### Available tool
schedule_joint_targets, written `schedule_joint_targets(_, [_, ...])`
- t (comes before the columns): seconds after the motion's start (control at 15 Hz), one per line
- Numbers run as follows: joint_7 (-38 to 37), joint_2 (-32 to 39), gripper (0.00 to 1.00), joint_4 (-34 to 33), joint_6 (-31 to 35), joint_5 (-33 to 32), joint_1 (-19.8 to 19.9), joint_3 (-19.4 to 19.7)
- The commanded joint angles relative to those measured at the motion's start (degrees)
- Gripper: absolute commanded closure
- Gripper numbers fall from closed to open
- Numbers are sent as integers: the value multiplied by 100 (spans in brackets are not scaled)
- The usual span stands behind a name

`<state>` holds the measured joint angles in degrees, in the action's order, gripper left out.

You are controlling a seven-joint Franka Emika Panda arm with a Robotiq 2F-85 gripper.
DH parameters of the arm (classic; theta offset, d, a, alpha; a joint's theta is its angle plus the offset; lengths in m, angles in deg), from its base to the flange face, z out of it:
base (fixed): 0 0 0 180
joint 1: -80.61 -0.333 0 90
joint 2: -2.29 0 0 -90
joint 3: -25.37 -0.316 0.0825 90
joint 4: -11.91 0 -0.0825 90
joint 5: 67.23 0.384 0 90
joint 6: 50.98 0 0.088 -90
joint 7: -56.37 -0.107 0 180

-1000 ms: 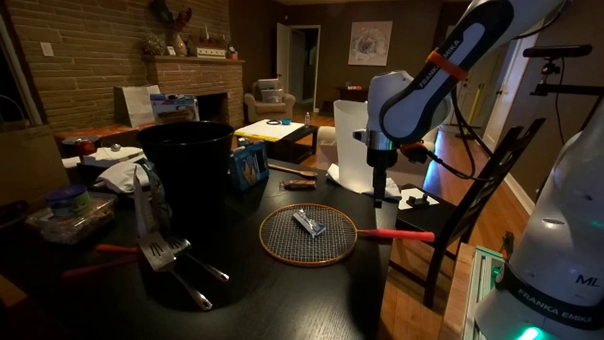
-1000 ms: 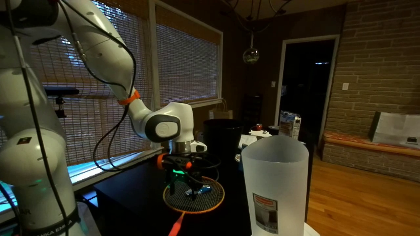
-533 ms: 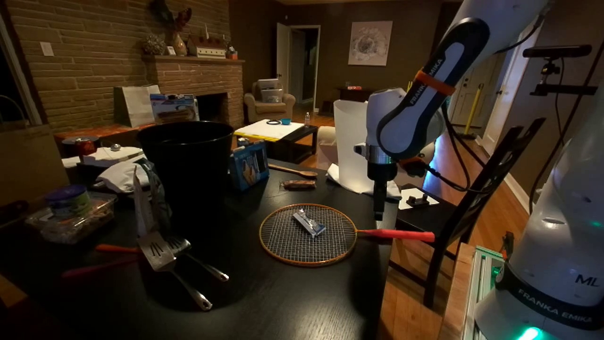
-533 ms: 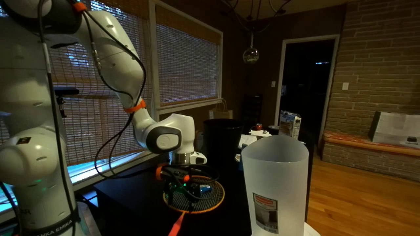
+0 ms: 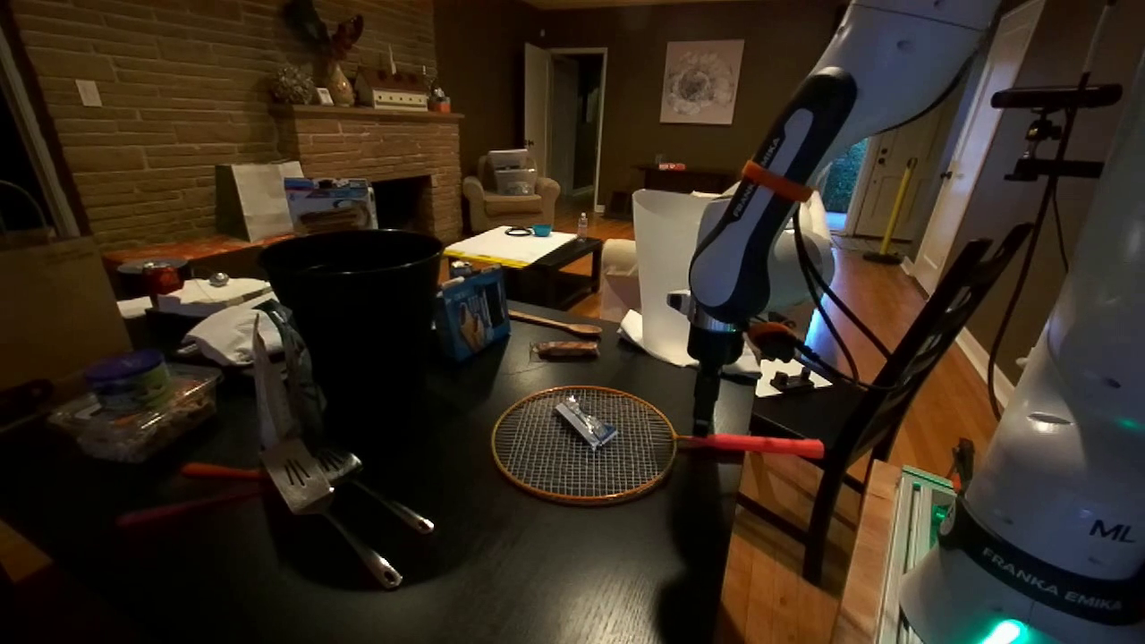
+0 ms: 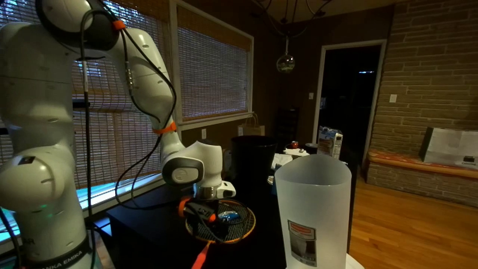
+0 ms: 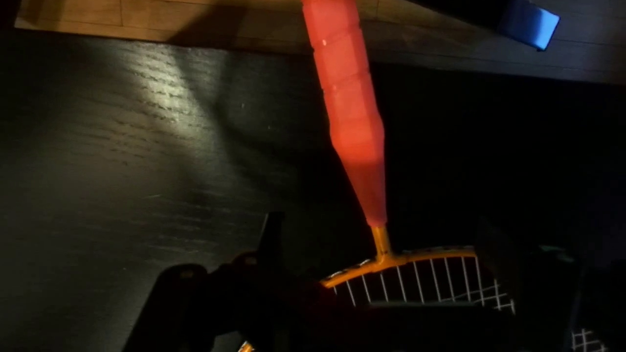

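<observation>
I'd judge the racket [image 5: 640, 456] light and stiff, with springy strings [image 5: 537, 456], best taken by the handle [image 7: 349, 93] near the neck [image 7: 381, 239]. It's orange-rimmed, pale-strung and red-gripped, lying flat on the dark surface [image 5: 537, 572] with a shiny packet [image 5: 586, 424] atop and handle jutting past the edge. The pincer [image 5: 704, 425] stands spread and empty near the handle's neck end.

Lighting, dim; tan stone-brick wall [image 5: 161, 143]; matching mantelled fireplace [image 5: 367, 143]; dark brown painted wall [image 5: 631, 107], hung with a square pale flower picture [image 5: 702, 82]; beige upholstered armchair [image 5: 490, 213]; low black coffee table [image 5: 572, 266]; black wooden chair [image 5: 841, 416], slatted back; honey-brown plank floor [image 6: 392, 228]; brown woven blinds [image 6: 213, 71] over white-framed windows [image 6: 174, 74], bluish light [image 6: 101, 197] below; white-trimmed dark doorway [image 6: 349, 87]; clear round globe [image 6: 285, 63], suspended from above
</observation>
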<state>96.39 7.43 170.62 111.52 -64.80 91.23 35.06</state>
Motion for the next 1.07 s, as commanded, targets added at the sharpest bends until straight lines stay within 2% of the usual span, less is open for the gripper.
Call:
schedule_joint_targets(0.0, [995, 248, 0, -1, 348, 1048, 181, -369])
schedule_joint_targets(0.33, [2204, 444, 0, -3, 615, 2150, 282, -718])
schedule_joint_targets(0.67, [3358, 596, 0, -4, 897, 3025, 358, -901])
schedule_joint_targets(0.93, [4189, 670, 17, -5, 1062, 3740, 402, -1014])
schedule_joint_targets(1.0, [4407, 682, 27, -5, 1093, 3946, 415, -1051])
